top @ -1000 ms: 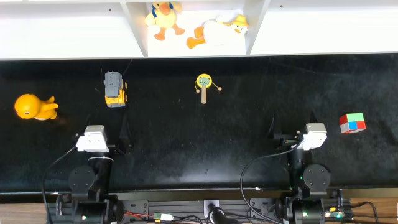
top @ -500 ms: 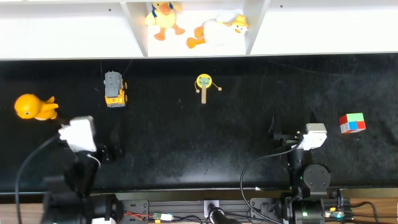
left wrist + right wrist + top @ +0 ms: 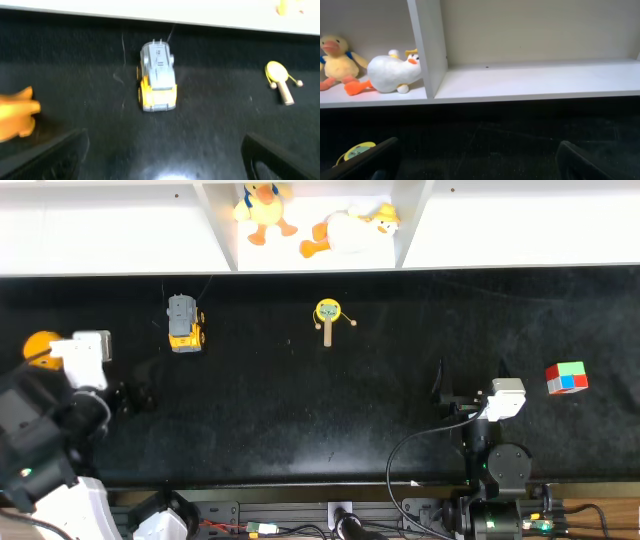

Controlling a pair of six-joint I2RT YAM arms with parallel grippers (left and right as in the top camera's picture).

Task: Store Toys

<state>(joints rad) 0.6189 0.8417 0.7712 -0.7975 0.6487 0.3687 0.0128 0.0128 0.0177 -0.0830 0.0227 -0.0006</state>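
Facing the toy truck [image 3: 157,82], sitting upper left on the counter [image 3: 300,410], with left jaws and right jaws both gaping, released. Judging it rigid, light, prone to rolling; favouring a pinch across its sides.

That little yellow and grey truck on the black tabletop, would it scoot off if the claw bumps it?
Probably: the toy truck seems to sit on wheels, so a push along its length would likely roll it. It looks like rigid plastic, so it should keep its shape when squeezed.
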